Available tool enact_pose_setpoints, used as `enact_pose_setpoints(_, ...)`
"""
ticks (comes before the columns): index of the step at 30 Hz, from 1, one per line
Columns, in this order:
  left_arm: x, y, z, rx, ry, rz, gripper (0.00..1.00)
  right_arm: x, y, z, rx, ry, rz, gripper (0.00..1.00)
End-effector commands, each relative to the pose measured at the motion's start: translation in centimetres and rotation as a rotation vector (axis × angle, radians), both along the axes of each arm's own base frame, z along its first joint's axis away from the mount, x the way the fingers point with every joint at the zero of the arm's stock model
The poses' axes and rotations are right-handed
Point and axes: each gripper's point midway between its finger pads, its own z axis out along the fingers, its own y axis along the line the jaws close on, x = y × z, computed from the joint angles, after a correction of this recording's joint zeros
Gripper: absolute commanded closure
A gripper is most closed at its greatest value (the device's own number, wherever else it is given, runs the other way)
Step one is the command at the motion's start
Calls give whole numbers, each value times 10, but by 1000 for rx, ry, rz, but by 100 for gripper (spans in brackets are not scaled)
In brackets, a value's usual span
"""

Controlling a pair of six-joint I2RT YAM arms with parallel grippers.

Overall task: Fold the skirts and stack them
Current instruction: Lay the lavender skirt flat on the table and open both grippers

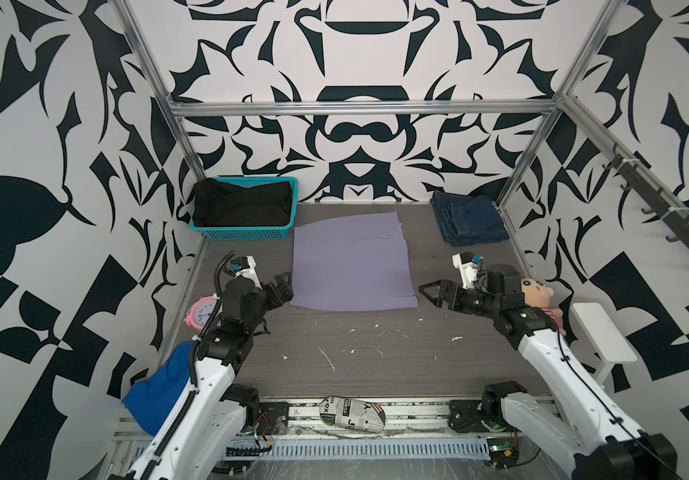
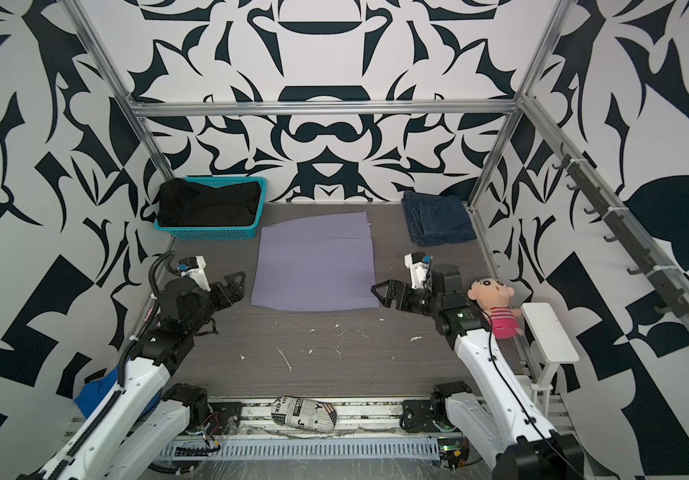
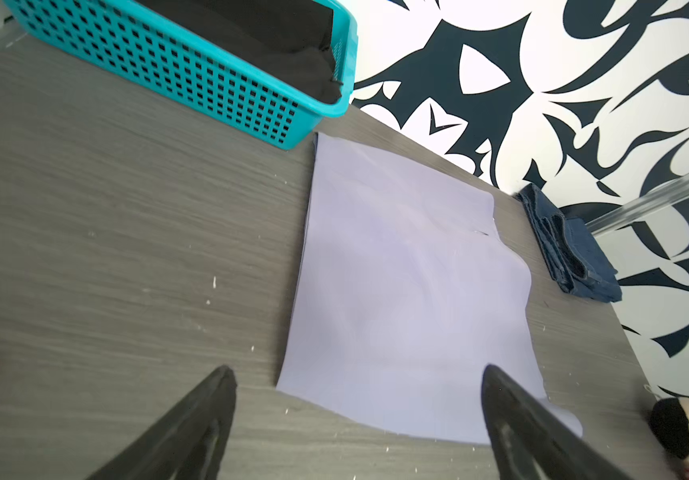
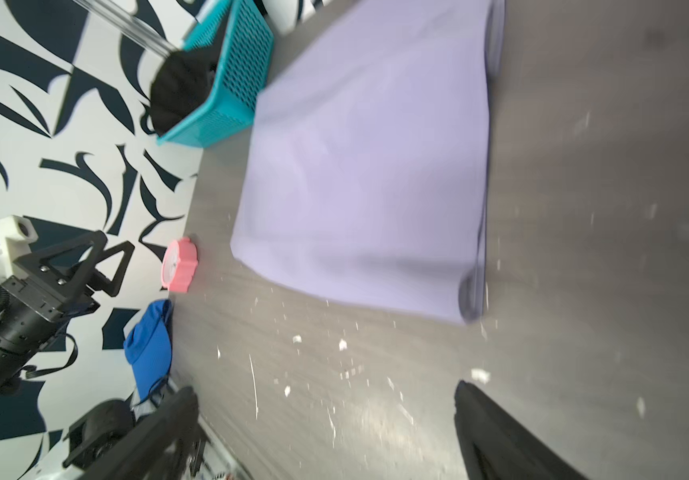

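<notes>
Left end effector [image 1: 286, 286] and right end effector [image 1: 428, 293]: both spread wide, gripping nothing.
Each hangs just beside a near corner of the pale lavender skirt [image 1: 353, 266], which lies flat on the worktop [image 1: 355, 353] between them; whether either touches the cloth cannot be told. Farther back, the folded dark denim skirt [image 1: 469, 222] sits in the far right corner, apart from the lavender one. The black skirt [image 1: 243, 205] fills the teal basket [image 1: 247, 235] in the far left corner.

This is a robot test cell in a lab: an aluminium frame [image 1: 359, 109] holds patterned walls [image 1: 43, 124] around a grey table [image 1: 376, 365], and two white arms [image 1: 550, 365] stand at its near edge.
</notes>
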Motion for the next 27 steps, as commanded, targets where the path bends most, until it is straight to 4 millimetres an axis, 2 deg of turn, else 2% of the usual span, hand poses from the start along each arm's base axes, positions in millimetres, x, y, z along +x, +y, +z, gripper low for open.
enact_pose_setpoints(1,11,-7,-40,2,214,-61,6,31,2,-10,-36,8,21,7)
enact_pose_setpoints(2,17,-11,-51,-9,273,-84,8,37,5,-16,-21,38,30,13)
enact_pose_setpoints(5,28,-19,-77,-22,380,-107,18,42,10,-39,-3,120,39,20)
enact_pose_setpoints(9,34,-22,-110,-41,472,-101,18,33,-3,-77,-81,223,-7,17)
enact_pose_setpoints(11,31,-26,-121,-64,511,-110,19,26,-5,-88,-98,250,-10,15)
enact_pose_setpoints(13,27,-29,-129,-80,538,-122,23,20,-5,-98,-98,286,-5,13)
enact_pose_setpoints(15,21,-28,-136,-84,557,-116,26,14,4,-106,-54,323,37,12)
enact_pose_setpoints(20,15,-29,-146,-108,593,-104,33,11,20,-114,-9,357,97,12)
enact_pose_setpoints(23,14,-31,-153,-123,609,-106,48,13,26,-121,9,378,119,15)
enact_pose_setpoints(24,14,-31,-156,-120,613,-103,56,14,27,-126,4,377,125,17)
enact_pose_setpoints(25,14,-29,-159,-114,620,-96,59,14,28,-129,-3,377,128,20)
enact_pose_setpoints(27,15,-29,-162,-111,628,-93,71,17,29,-134,1,382,135,33)
